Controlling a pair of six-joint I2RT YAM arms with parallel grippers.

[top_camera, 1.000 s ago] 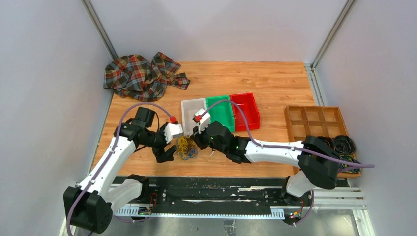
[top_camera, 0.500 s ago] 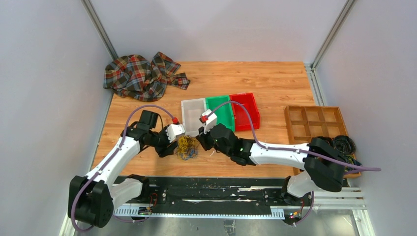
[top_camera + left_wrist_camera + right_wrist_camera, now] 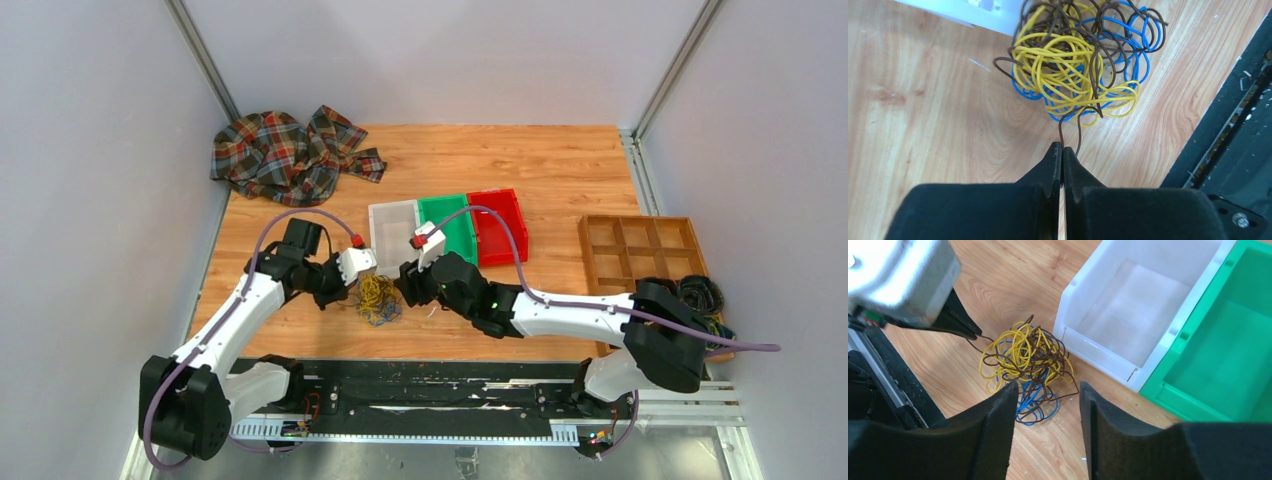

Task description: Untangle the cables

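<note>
Two hands: one on each side of one tangle, low over the desk (image 3: 923, 100)
left hand (image 3: 1061, 150): fingers pressed fully together; tips pinch one brown strand leading out of the tangle's near edge
right hand (image 3: 1048, 387): fingers well apart, nothing between them; hangs above the tangle's other side
cables (image 3: 1078, 55): yellow, blue and brown wires knotted in one loose clump; lying on the desk between both hands, just beside the white bin's corner
white bin (image 3: 1098, 352): touching the green bin (image 3: 1198, 395); red bin (image 3: 500, 225) next in the row
plaid cloth (image 3: 285, 155): crumpled at the far left corner
divided wooden tray (image 3: 640, 245): at the right edge, well apart from the tangle
</note>
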